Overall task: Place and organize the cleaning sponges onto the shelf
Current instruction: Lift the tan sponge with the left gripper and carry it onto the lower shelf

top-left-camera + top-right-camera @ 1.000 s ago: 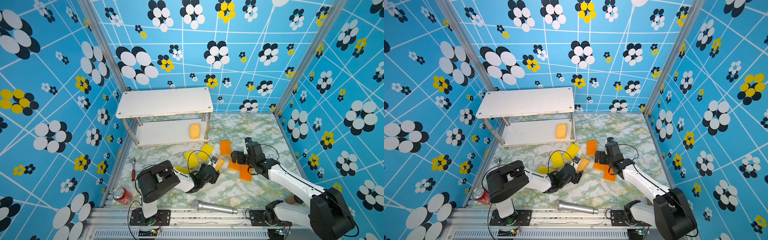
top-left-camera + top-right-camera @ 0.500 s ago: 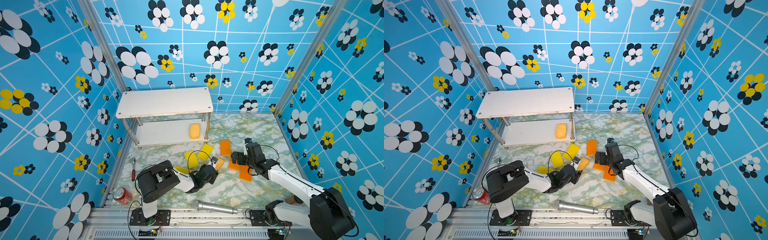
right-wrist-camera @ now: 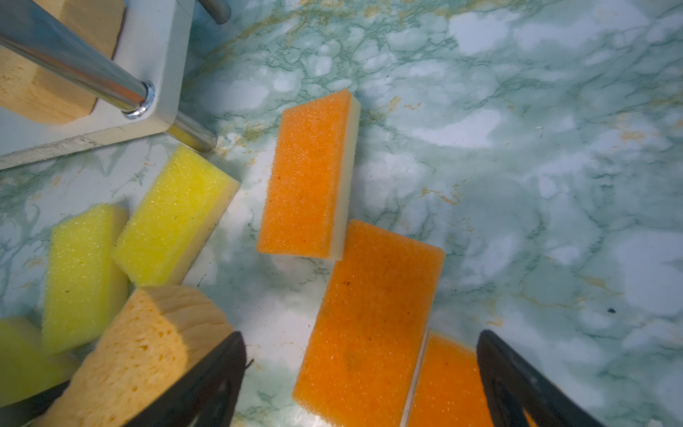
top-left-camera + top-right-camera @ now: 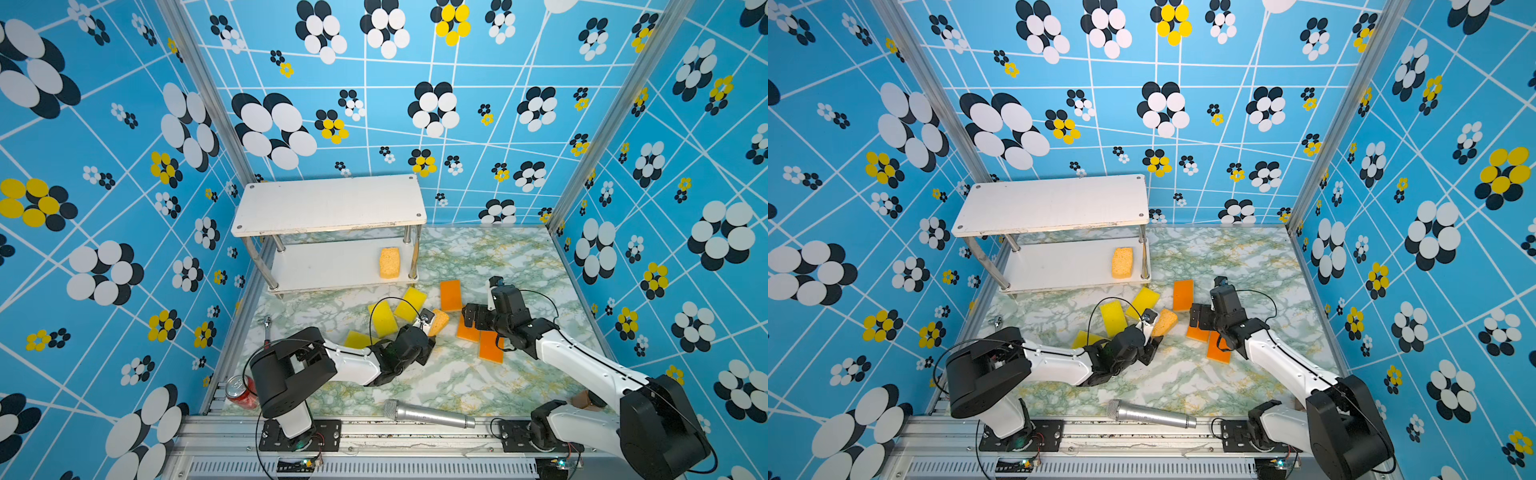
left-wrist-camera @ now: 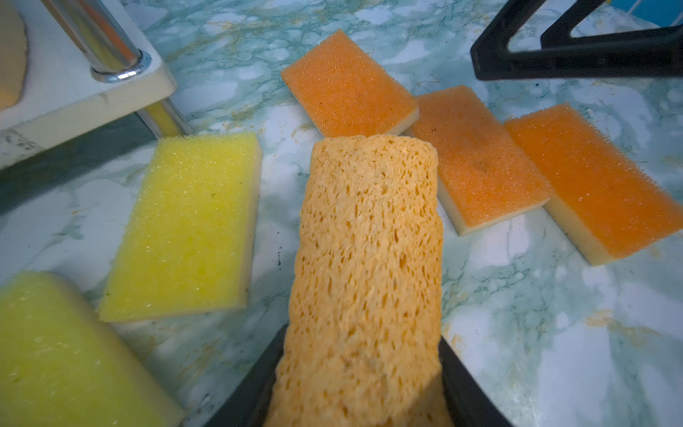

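Since a second earlier, the jaws of the left end effector [image 4: 430, 328] were found to have drawn together on the porous sponge [image 5: 366, 258]; no other sponge was seen to have shifted. The sponge was pinched at its near end, with most of its length jutting ahead of the fingers. Whether its far end was clear of the desk [image 4: 498, 257] could not be told.

A straight lift is judged advisable before any travel, since two yellow sponges [image 4: 382, 318] lay just beside the grip and could be dragged. Some sag should be expected from so soft a block held by one end.

The right end effector [image 4: 468, 316] was noted nearby, jaws spread above the orange sponges [image 4: 467, 332]; clearance from it should be kept.

On the shelf [image 4: 332, 203], the lower board [image 4: 324, 266] carried a second porous sponge [image 4: 389, 262] at its right end, close to the front leg [image 4: 413, 257]. Placement alongside it, with the leg avoided, is recommended.
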`<state>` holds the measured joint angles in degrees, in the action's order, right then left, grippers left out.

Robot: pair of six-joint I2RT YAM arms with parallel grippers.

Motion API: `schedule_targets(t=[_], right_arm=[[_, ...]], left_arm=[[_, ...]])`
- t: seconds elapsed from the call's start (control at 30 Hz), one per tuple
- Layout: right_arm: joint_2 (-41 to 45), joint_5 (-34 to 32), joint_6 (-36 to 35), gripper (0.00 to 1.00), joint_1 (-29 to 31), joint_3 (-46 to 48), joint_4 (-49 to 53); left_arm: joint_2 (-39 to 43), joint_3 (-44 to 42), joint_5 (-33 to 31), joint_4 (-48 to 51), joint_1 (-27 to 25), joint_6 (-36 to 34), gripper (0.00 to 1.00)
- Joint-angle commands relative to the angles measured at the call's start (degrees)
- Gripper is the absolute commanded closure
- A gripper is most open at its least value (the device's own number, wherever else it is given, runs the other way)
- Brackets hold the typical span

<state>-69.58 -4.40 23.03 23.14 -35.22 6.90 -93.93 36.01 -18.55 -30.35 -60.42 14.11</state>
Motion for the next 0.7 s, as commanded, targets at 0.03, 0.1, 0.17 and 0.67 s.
schedule_targets(t=[0.03,0.1,0.17,0.67], right_arm=[[0.6,-1.1,0.6,0.01,0.3,0.5,-0.1],[0.2,-1.0,0.6,0.01,0.3,0.5,-0.3],[-0.2,-0.8,0.8,0.01,0.3,0.3,-0.4],[-1.2,-0.2,0.8,0.01,0.3,0.0,-1.1]], left_arm=[[8.6,-1.6,-2.7,5.0,0.2,-2.6,0.52],[12.6,-2.5,-4.4,7.1,0.3,-3.1,0.51],[16.8,-3.4,-6.1,9.6,0.5,-3.5,0.50],[38.0,-10.5,-9.5,18.2,12.6,3.2,0.52]])
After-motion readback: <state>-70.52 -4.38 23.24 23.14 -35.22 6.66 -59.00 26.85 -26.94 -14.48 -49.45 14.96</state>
